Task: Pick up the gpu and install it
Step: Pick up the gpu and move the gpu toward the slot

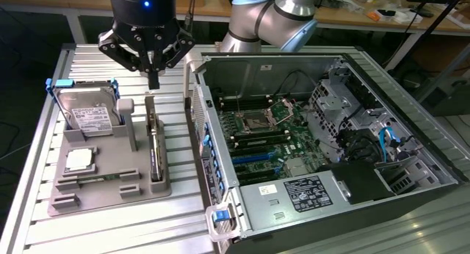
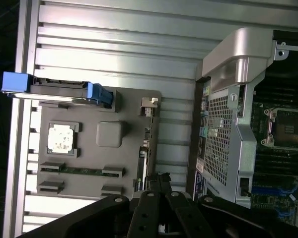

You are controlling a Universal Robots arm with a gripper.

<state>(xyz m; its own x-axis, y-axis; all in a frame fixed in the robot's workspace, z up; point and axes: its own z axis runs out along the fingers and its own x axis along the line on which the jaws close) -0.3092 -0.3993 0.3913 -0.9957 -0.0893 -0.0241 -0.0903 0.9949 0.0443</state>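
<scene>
We list: gripper (image 1: 153,83), fingers closed on nothing, above graphics card (image 1: 154,150) standing edge-on along tray (image 1: 110,202) edge nearest computer case (image 1: 279,56).

Probably a robotics lab: open computer case (image 1: 273,207) on slotted aluminium table (image 1: 132,226), workbenches (image 1: 74,1) behind.

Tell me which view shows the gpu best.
The exterior view: the gpu stands edge-on in the gray holder, its full length in sight. The wrist view shows the gpu from above as a thin strip.

Even indoor light, soft shadows
</scene>
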